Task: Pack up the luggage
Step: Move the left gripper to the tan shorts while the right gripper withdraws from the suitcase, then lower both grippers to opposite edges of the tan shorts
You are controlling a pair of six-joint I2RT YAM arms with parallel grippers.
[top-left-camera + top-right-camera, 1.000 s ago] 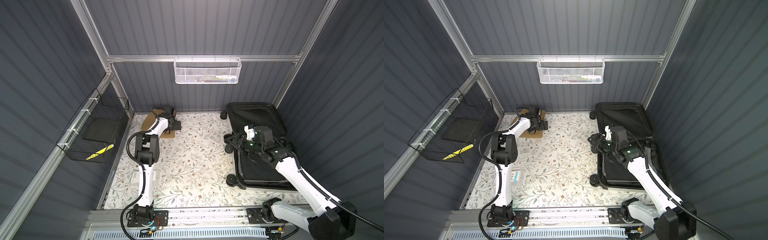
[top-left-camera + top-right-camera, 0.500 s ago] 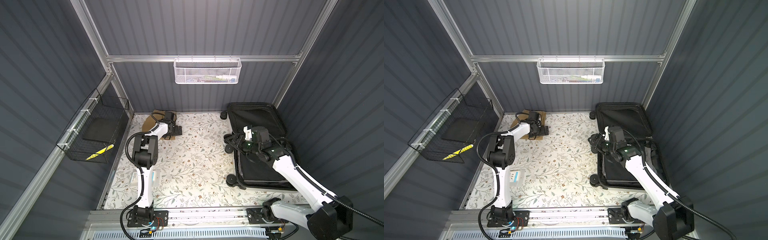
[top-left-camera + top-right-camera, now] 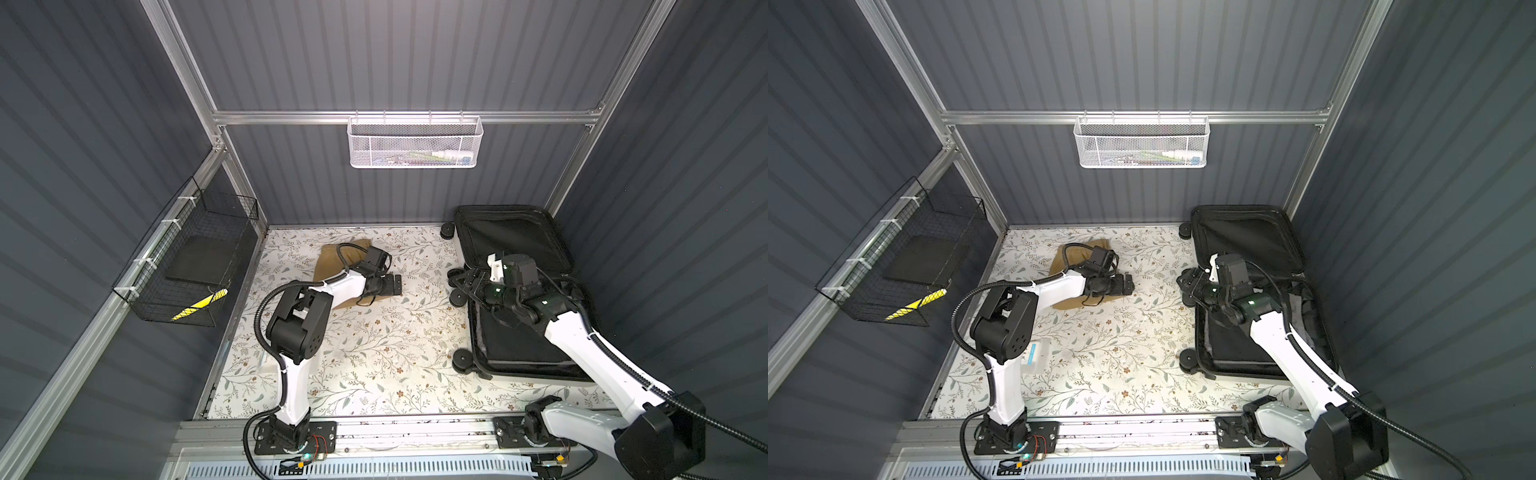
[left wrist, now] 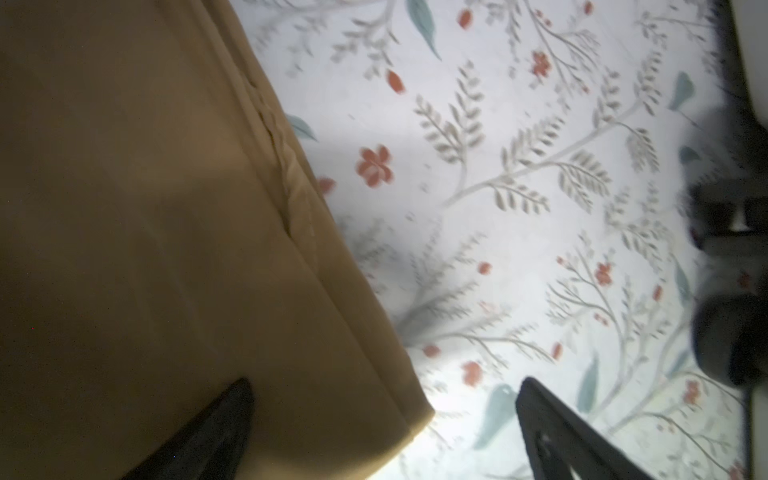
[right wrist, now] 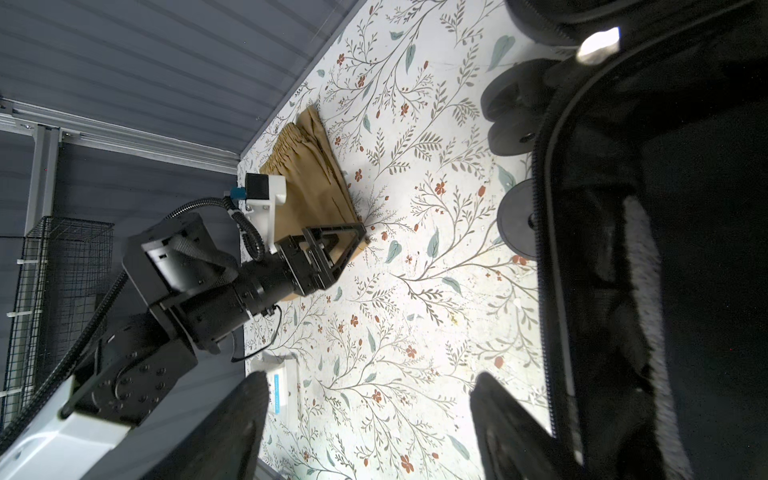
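Grippers and open luggage, both arms empty-handed.

Left gripper (image 4: pixel 382 424), jaws spread wide and holding nothing, straddles the corner of a folded tan fabric garment (image 4: pixel 124 208) on the flower-printed table covering (image 3: pixel 395 345). Right gripper (image 5: pixel 370 399), jaws likewise apart and empty, hovers at the wheel-side rim of the luggage (image 3: pixel 511 232). This small hard-shell suitcase lies open at the right of the table, one half flat and the other tilted up towards the rear wall. Black fabric lines both halves, a black zip follows the rim, black wheels project on its left side, and only a thin strip of white shell shows along the near edge. The shell is probably stiff, light while empty and apt to roll. It is best gripped at the rigid zipped rim, since the soft lining would yield.
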